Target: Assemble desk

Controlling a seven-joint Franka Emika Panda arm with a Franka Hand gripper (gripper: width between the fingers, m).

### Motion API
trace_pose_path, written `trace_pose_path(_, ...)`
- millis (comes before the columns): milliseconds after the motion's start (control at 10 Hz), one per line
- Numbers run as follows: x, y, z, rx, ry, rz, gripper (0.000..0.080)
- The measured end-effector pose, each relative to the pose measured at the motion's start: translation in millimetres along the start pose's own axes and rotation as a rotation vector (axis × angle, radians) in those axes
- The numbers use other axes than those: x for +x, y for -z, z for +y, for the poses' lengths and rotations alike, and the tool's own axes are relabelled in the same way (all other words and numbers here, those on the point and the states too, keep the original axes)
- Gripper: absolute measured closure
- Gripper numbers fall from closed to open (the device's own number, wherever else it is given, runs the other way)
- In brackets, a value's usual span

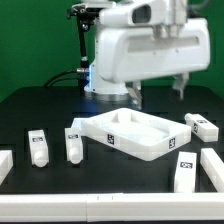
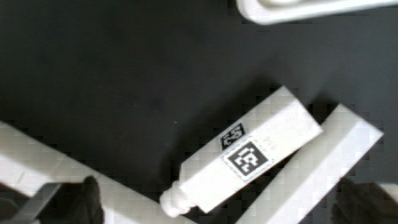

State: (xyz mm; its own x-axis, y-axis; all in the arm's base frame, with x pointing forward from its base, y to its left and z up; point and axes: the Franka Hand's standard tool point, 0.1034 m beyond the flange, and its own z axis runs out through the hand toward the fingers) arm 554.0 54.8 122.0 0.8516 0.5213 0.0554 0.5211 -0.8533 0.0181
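Note:
The white desk top [image 1: 130, 133], a rimmed tray with tags on its side, lies in the middle of the black table. Its corner shows in the wrist view [image 2: 313, 8]. White leg blocks lie around it: two at the exterior view's left [image 1: 38, 147] [image 1: 73, 143], one at the back right [image 1: 200, 126] and one at the front right [image 1: 184, 170]. The wrist view shows a tagged leg [image 2: 249, 150] lying on its side with its peg end towards the fingers. My gripper [image 1: 156, 90] [image 2: 222, 210] hangs high above the front right leg, open and empty.
A white bar [image 1: 213, 165] lies at the front right next to the leg, and it shows as a slanted strip in the wrist view [image 2: 338, 150]. Another white piece [image 1: 4, 165] sits at the left edge. The robot base [image 1: 105, 85] and a black stand [image 1: 82, 40] are behind the tray.

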Motion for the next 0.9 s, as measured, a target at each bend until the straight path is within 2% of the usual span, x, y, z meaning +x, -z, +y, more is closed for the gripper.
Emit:
trace_pose_path(200,21.4,-23.2,-17.4,0.005,-0.206,0.014,0.0150)
trace_pose_path(300,21.8,-34.9,-14.3,0.023,-0.243,0.010,0.0150)
trace_pose_path(800,21.9,-36.6,-13.8,0.025,-0.240,0.003,0.0150)
trace_pose_path(900,30.6,-44.2,-7.6,0.034,-0.285,-0.025,0.0150)
